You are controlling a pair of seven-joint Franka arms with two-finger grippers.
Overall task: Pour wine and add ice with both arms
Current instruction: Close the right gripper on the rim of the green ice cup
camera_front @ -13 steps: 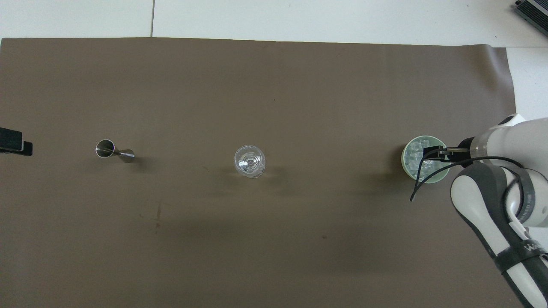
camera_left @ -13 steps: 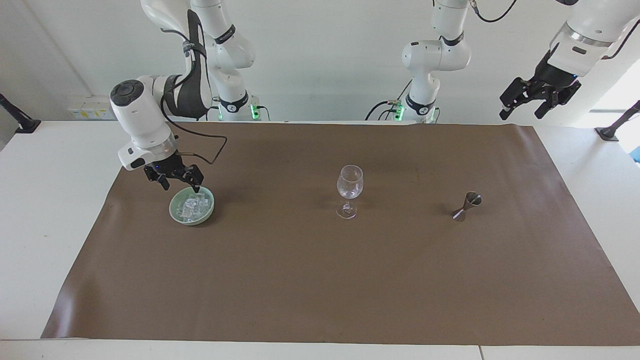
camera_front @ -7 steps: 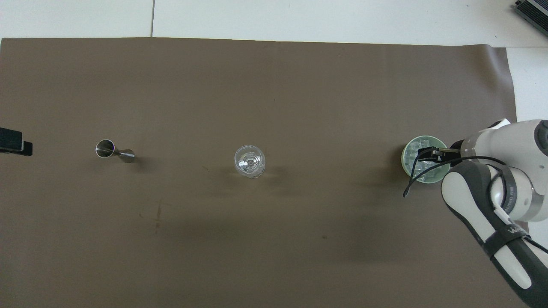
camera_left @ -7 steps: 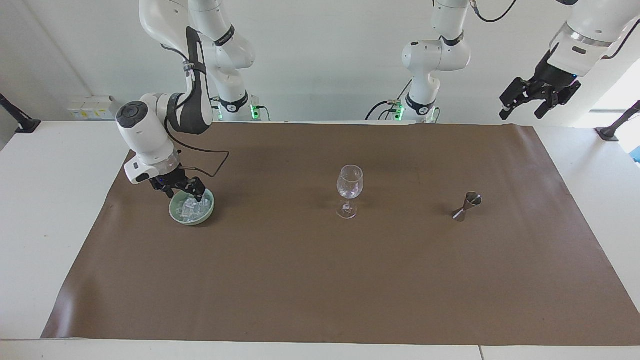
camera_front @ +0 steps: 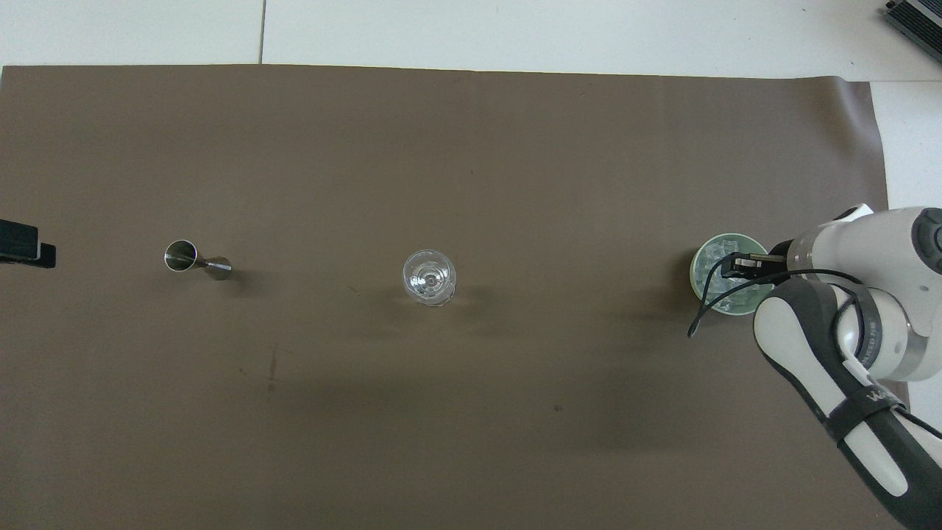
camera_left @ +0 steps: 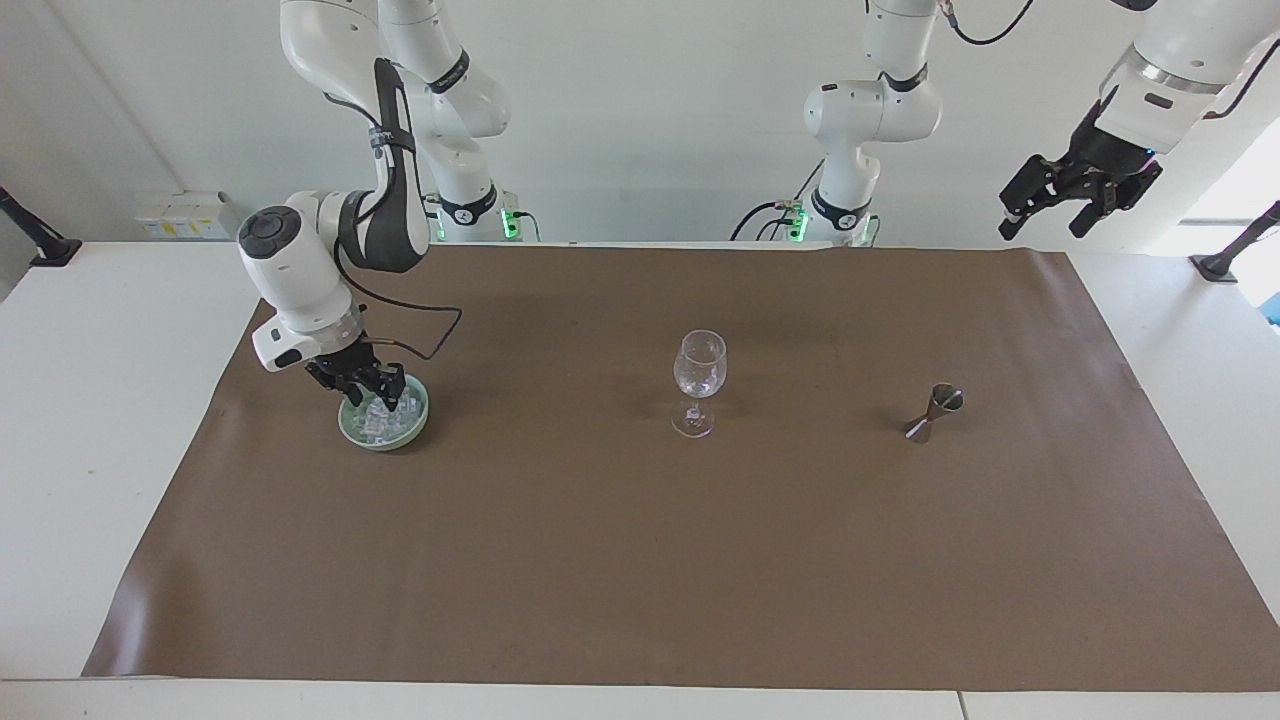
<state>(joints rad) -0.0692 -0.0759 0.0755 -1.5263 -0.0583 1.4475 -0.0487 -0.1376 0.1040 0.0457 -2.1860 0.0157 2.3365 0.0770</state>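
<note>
A pale green bowl (camera_left: 424,412) (camera_front: 695,277) holding the ice (camera_left: 388,428) (camera_front: 711,256) sits on the brown mat toward the right arm's end of the table. My right gripper (camera_left: 372,396) (camera_front: 730,266) is down inside the bowl, among the cubes. An empty-looking clear wine glass (camera_left: 699,366) (camera_front: 429,277) stands upright mid-mat. My left gripper (camera_left: 1056,206) hangs open and empty, high over the mat's corner at the left arm's end, where that arm waits. The wine is out of view.
A small steel jigger (camera_left: 935,412) (camera_front: 196,259) stands on the mat toward the left arm's end, level with the glass. The brown mat (camera_left: 640,560) covers most of the white table. The right arm's black cable (camera_front: 706,309) loops over the bowl.
My right gripper has come down from just above the bowl's rim into the ice. The left arm, the glass and the jigger have not moved.
</note>
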